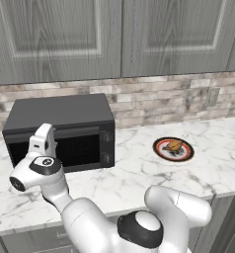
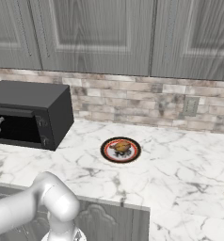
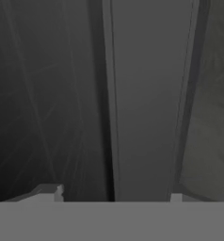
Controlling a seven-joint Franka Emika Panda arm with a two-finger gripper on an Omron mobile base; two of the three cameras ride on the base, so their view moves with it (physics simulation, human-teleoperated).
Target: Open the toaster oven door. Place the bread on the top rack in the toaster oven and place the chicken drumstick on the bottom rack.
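Gripper (image 3: pixel 113 195) astride toaster oven door (image 3: pixel 144 94) handle; no legible writing.

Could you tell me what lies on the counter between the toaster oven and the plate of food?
Nothing: between the toaster oven and the plate, both base views show bare marble counter.

I am seeing the boxy matte black toaster oven (image 1: pixel 60 129) sitting at the left of the frame, its dark glass door (image 1: pixel 65 148) standing shut. Right of centre, a lumpy orange-brown chicken drumstick (image 1: pixel 174 146) is lying, well apart.
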